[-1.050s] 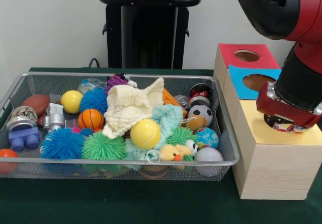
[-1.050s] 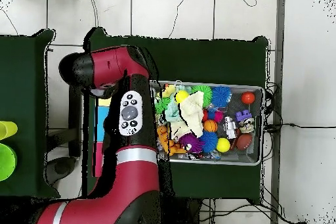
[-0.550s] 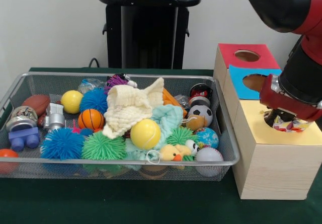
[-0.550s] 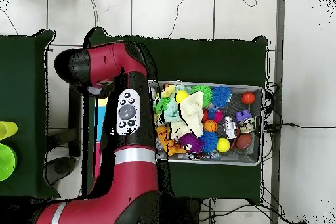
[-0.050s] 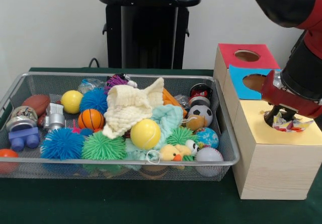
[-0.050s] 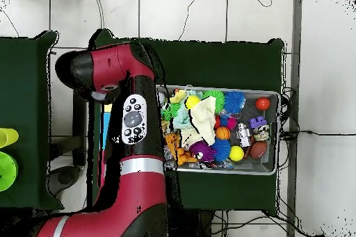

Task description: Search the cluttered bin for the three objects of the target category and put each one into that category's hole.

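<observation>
My gripper hangs just above the round hole in the yellow-topped wooden box, at the right of the wire bin. A shiny, crinkled multicoloured object lies in that hole, right at the fingertips and touching them. The gripper looks closed, with the object seemingly held. The bin holds several balls, spiky rubber balls, a cream cloth, a toy duck and small toy vehicles. In the overhead view the red arm covers the boxes and hides the gripper; the bin lies to its right.
Behind the yellow box stand a blue-topped box and a red-topped box, each with a round hole. The black pedestal rises behind the bin. Green cups sit at the overhead view's left edge.
The gripper has risen slightly above the yellow box's hole, while the shiny object stayed in the hole. The bin's contents have not moved.
</observation>
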